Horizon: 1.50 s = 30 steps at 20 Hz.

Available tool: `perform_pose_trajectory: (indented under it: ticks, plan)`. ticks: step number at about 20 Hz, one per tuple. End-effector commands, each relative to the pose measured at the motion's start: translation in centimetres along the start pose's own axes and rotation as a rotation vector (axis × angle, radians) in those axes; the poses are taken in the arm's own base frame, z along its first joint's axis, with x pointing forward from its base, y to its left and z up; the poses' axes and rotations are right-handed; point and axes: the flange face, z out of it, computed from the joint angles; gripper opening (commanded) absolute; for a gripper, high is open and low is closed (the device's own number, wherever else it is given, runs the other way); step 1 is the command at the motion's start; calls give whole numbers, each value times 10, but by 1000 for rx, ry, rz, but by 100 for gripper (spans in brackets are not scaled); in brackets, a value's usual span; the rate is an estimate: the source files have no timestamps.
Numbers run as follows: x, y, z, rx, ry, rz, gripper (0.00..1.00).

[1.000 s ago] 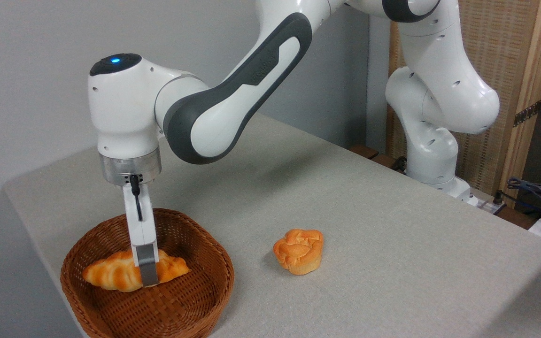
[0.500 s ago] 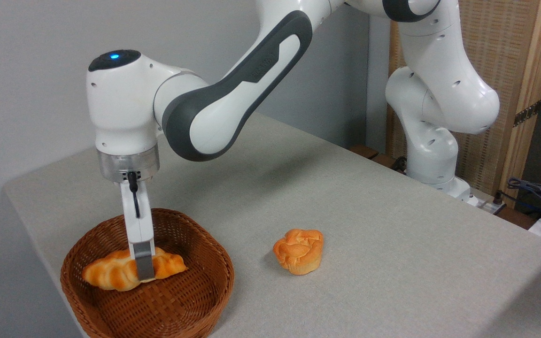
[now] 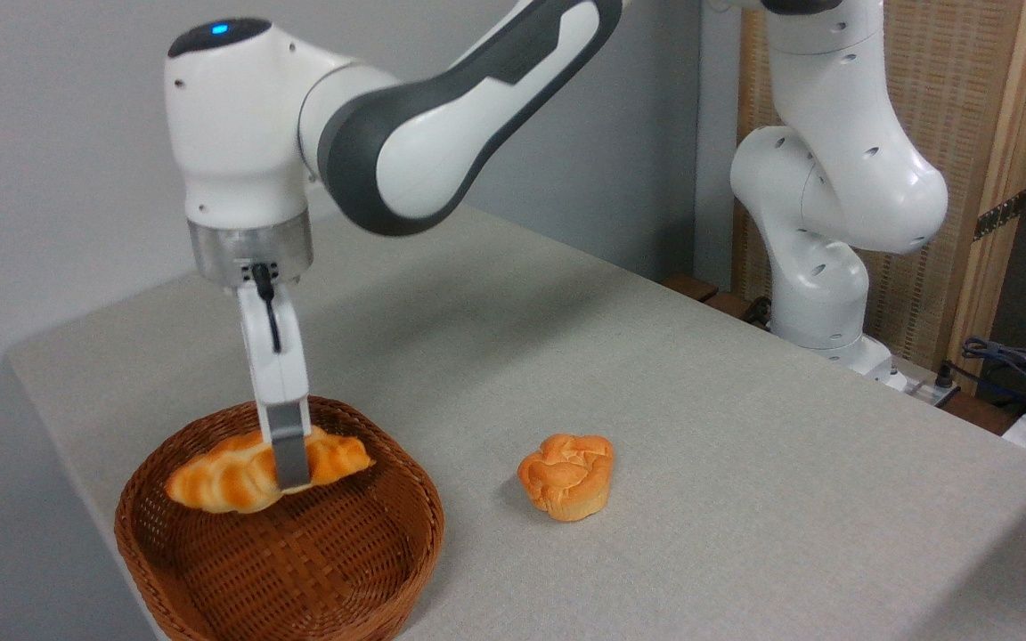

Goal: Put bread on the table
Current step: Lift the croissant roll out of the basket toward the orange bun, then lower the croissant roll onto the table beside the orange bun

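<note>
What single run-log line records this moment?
tool: shut on braided golden-orange bread loaf | loaf: lifted above brown wicker basket | next: grey-beige table

Plain pale grey wall behind; woven rattan screen in a light wooden frame at right, with tangled cables low beside it. Soft, even light.

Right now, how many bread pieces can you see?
2: a long braided golden loaf pinched in the fingers above the brown wicker basket, and a round orange bun on the table.
</note>
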Motion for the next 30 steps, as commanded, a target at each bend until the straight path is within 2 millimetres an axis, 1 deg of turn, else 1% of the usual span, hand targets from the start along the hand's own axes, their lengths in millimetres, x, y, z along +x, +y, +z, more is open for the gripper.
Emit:
perform_pose_trajectory:
  ticks: [1, 2, 3, 4, 6, 8, 10, 11, 13, 15, 17, 19, 23, 25, 26, 28, 29, 30]
  plan:
    - [-34, -3, -48, -24, 12, -82, 45]
    - [-44, -3, -59, -35, 10, -101, 46]
    - [-54, -2, -67, -51, 4, -121, 46]
    - [-61, 2, -74, -71, -8, -129, 46]
    - [-71, 11, -80, -122, -43, -156, 48]
    - [-80, 17, -79, -170, -83, -203, 52]
    - [-85, 25, -78, -192, -100, -229, 54]
    - [-88, 30, -74, -205, -112, -245, 57]
    - [-94, 43, -67, -225, -129, -259, 57]
    - [-100, 58, -58, -247, -149, -255, 66]
    - [-105, 72, -53, -263, -161, -249, 66]
    - [-109, 83, -52, -269, -167, -240, 66]
    - [-108, 95, -39, -293, -187, -228, 68]
    - [-103, 101, -35, -301, -194, -210, 74]
    - [-103, 102, -32, -305, -199, -210, 78]
    - [-102, 103, -29, -310, -203, -207, 91]
    - [-102, 102, -28, -311, -204, -207, 100]
    - [-102, 102, -26, -314, -205, -208, 100]
